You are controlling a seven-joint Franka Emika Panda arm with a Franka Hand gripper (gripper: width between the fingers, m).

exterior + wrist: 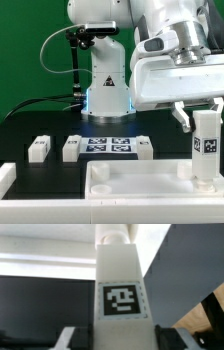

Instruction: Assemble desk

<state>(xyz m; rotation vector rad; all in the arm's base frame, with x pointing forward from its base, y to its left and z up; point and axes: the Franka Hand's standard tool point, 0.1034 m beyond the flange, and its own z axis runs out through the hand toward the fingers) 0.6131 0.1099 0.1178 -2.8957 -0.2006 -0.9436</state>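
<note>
My gripper (203,112) is shut on a white desk leg (205,146) with a black-and-white tag and holds it upright at the exterior view's right. The leg's lower end is at the near right corner of the white desk panel (130,186), which lies flat in the foreground; I cannot tell whether it is seated in the socket. In the wrist view the leg (122,286) fills the middle, clamped between my dark fingers (78,339). Three more legs lie on the black table behind the panel: one (38,149), a second (72,148) and a third (143,149).
The marker board (108,146) lies flat between the loose legs. The robot base (107,80) stands behind it before a green backdrop. A white block (5,178) sits at the exterior view's left edge.
</note>
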